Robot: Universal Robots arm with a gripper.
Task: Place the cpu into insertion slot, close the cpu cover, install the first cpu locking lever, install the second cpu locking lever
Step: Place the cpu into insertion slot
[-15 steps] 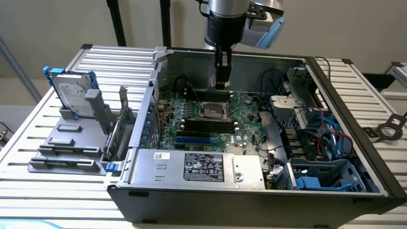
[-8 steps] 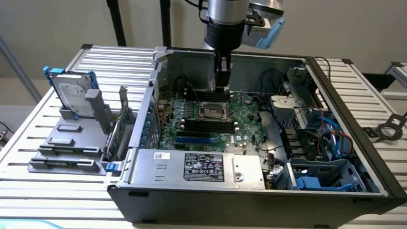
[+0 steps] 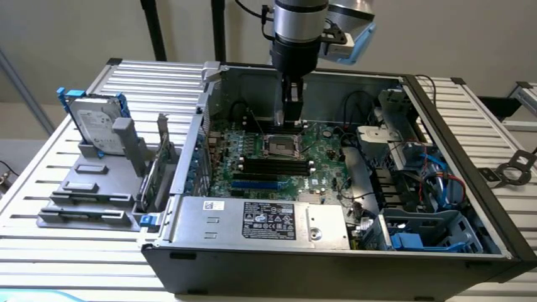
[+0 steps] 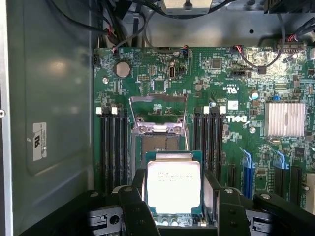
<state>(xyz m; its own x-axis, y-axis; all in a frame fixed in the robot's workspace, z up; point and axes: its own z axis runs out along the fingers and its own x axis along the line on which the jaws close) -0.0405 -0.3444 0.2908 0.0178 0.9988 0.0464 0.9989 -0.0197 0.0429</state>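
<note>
My gripper (image 3: 288, 124) reaches down into the open computer case, just above the green board (image 3: 323, 160). In the wrist view its black fingers (image 4: 134, 199) are shut on the cpu (image 4: 173, 183), a small square chip with its silver-grey top facing the camera. The chip hangs a little above and just short of the insertion slot (image 4: 158, 143), a black-framed socket with a dark centre, also seen in the exterior view (image 3: 281, 146). The cpu cover (image 4: 157, 100), a thin silvery frame, stands swung open at the socket's far edge. A thin metal lever (image 4: 187, 132) runs along one side of the socket.
Long black memory slots (image 4: 112, 147) flank the socket on both sides. A silver finned heat sink (image 4: 285, 119) sits on the board. The case's metal wall (image 4: 49, 123) is close by. In the exterior view, a hard drive (image 3: 94, 123) stands outside on the left and cables (image 3: 436, 182) crowd the right.
</note>
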